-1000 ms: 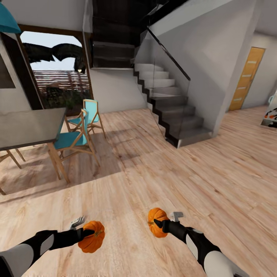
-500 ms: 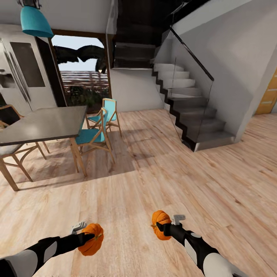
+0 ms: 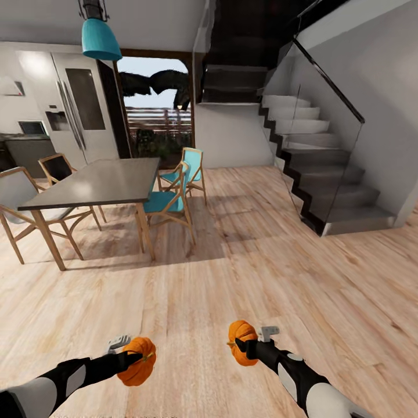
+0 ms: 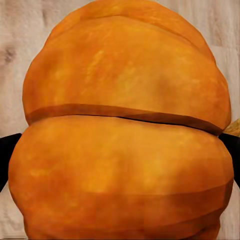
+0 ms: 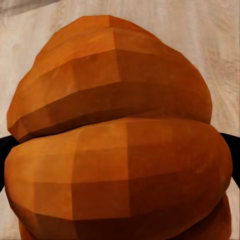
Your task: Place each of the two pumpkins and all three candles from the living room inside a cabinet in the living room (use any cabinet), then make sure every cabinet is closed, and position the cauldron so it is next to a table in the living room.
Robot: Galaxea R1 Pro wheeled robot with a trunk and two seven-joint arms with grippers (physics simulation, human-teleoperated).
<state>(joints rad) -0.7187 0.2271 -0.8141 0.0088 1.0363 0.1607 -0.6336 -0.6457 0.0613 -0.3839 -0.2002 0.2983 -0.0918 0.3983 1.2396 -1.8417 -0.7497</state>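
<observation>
Two orange ribbed pumpkins are carried above the wooden floor. My left gripper (image 3: 134, 358) is shut on one pumpkin (image 3: 138, 363) at the lower left of the head view. My right gripper (image 3: 239, 347) is shut on the other pumpkin (image 3: 242, 341) at the lower middle. Up close, the left wrist view has its pumpkin (image 4: 122, 125) between dark fingers (image 4: 6, 155). The right wrist view has its pumpkin (image 5: 120, 135) held the same way. The candles, cabinet, cauldron and coffee table are out of view.
A dining table (image 3: 96, 183) with a grey top stands at the left, with wooden chairs, two of them with teal seats (image 3: 171, 200). A staircase (image 3: 325, 174) with a glass rail rises at the right. A teal lamp (image 3: 100, 36) hangs above. Open floor (image 3: 244, 273) lies ahead.
The whole view has swung to the left: the dining table, fridge and staircase slid right. Both grippers keep their pumpkins at the same spots.
</observation>
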